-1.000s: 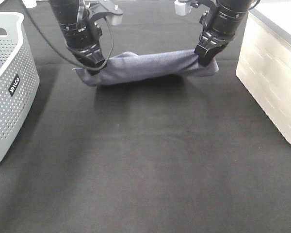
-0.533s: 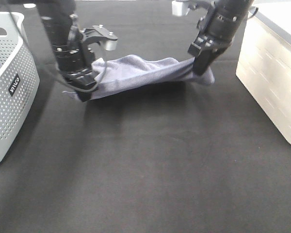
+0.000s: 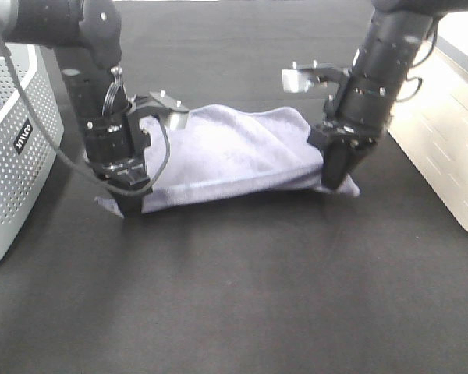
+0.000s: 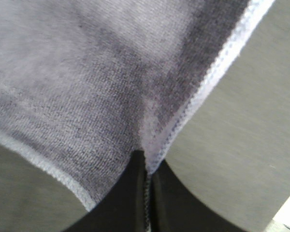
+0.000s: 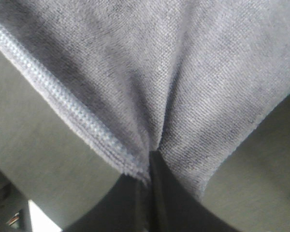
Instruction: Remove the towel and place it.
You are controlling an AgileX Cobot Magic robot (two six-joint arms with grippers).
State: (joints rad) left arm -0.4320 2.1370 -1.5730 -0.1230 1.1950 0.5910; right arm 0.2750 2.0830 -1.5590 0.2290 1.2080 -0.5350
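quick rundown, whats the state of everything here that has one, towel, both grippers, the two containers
towel: pinched at both ends, stretched between the grippers, low over the table
left gripper: shut on the towel's hemmed edge
right gripper: shut on the towel's other end
grey basket: upright at the left, contents mostly hidden
white bin: upright at the right, inside not visible
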